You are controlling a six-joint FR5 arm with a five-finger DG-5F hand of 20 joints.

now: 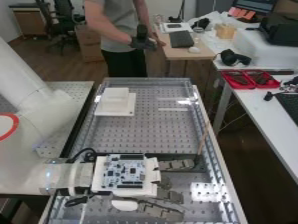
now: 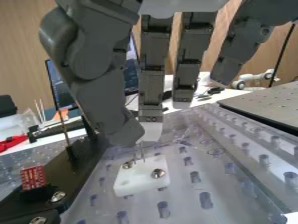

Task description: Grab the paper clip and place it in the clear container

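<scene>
Near the close end of the tabletop (image 1: 146, 131), in the high view, the robot hand (image 1: 174, 164) reaches out from the white arm (image 1: 26, 160), its dark grey fingers spread above the perforated surface and pointing away from the arm. A circuit board (image 1: 124, 172) is mounted on top of the robot hand, with black cables (image 1: 84, 153) looped beside it on the arm side. Beyond the robot hand, farther from the camera, lie white flat pieces (image 1: 117, 103), a smaller one overlapping a larger one. Just past the fingertips, a thin brown stick (image 1: 203, 136) stands at a slight tilt.

Below the robot hand (image 2: 100, 97), in the wrist view, a small white block (image 2: 141, 181) with two screws (image 2: 157, 173) in its top rests on a clear sheet (image 2: 179, 197) over the holes. The paper clip (image 2: 136, 154) stands upright at this block, its thin wires rising directly under the robot hand. The thumb and the nearest finger are closed together in a pinch on the upper part of the clip, while the other fingers hang fairly straight and apart from it. On the thumb side of the robot hand is a black strip (image 2: 74, 181) carrying a small red part (image 2: 34, 177).
</scene>
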